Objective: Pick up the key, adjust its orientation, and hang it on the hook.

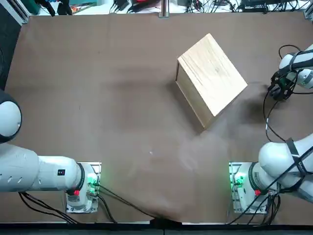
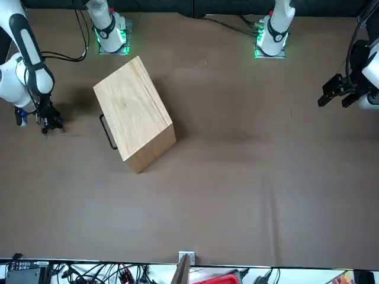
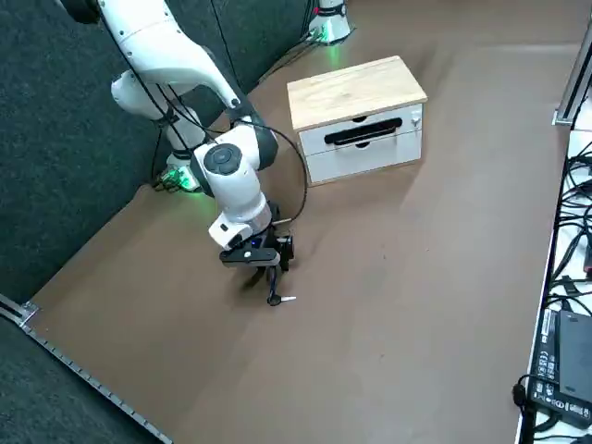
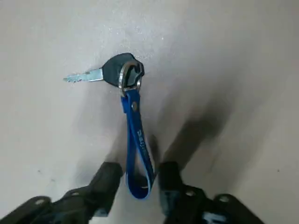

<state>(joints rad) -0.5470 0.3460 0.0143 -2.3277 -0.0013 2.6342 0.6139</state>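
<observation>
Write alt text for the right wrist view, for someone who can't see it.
A key with a black head and metal blade hangs by a ring on a blue strap; the strap's looped end lies between the open fingers of the right claw, above a plain brownish-grey surface.

Drawer box (image 1: 212,76) on table (image 1: 112,117); right gripper (image 4: 141,175) above table, right of box; key (image 4: 119,70) near gripper.

Right arm (image 3: 190,69): white rounded shells, dark joint bands, loose black cables (image 3: 303,176). Base (image 1: 244,183) glows green, small red part (image 1: 257,193). Right gripper (image 4: 141,169), over the surface near its right edge: black, round silvery screws (image 4: 190,192) on the fingers.
</observation>
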